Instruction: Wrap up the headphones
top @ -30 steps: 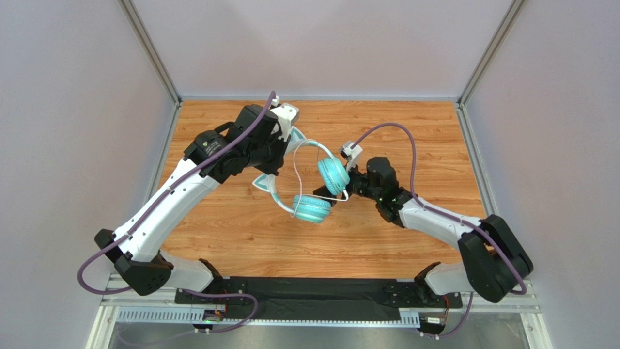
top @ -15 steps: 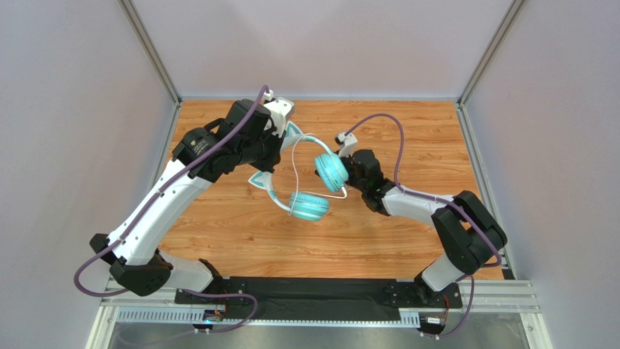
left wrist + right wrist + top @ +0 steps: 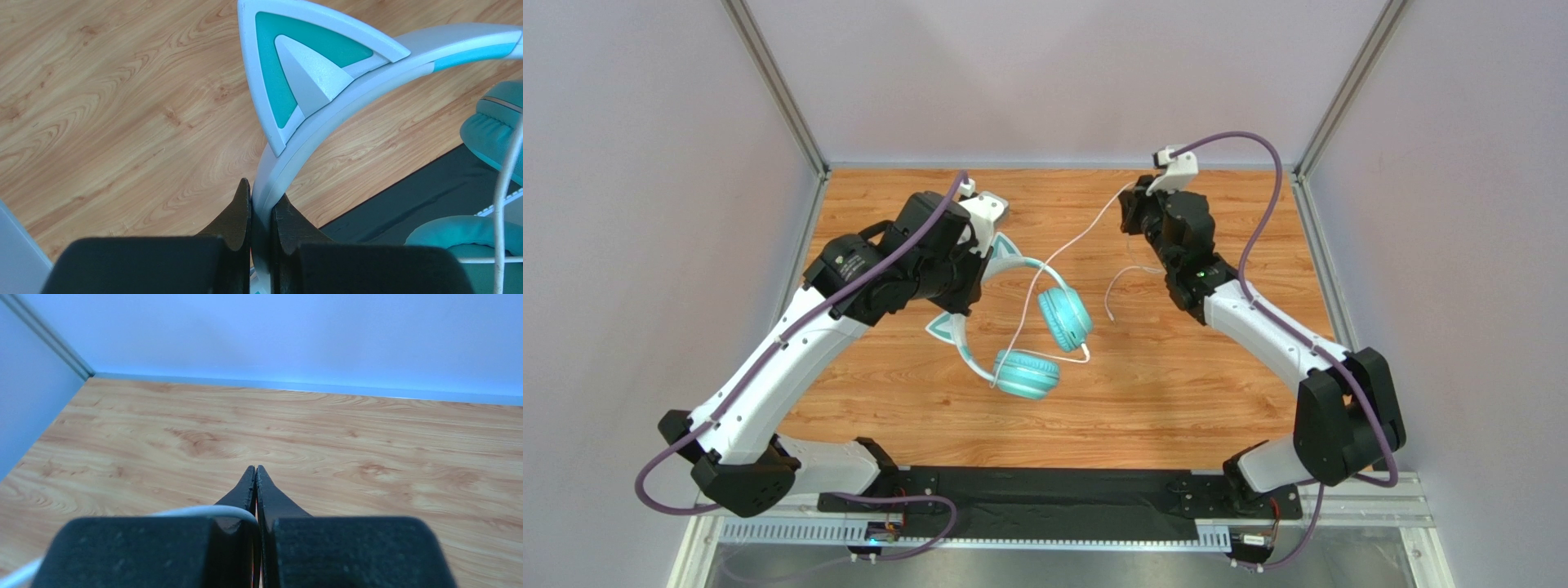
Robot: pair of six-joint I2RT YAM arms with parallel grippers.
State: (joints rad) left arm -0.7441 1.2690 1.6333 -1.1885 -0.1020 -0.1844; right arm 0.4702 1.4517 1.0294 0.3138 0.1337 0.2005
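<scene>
Headphones (image 3: 1032, 349) hang above the middle of the tabletop (image 3: 1210, 380), lifted by the headband (image 3: 325, 131). The left gripper (image 3: 261, 208) is pinched tight on that band, just beside one cat ear (image 3: 294, 67). The right gripper (image 3: 256, 478) is closed on the thin white cable (image 3: 1081, 233), which is drawn out toward the far edge. To wrap well, I think the right arm should hold the cable lightly tense and lead it around the band in even turns, with the left arm steady. I count one pair of headphones, two ear cups (image 3: 1064, 319), two cat ears, one cable and two grippers.
</scene>
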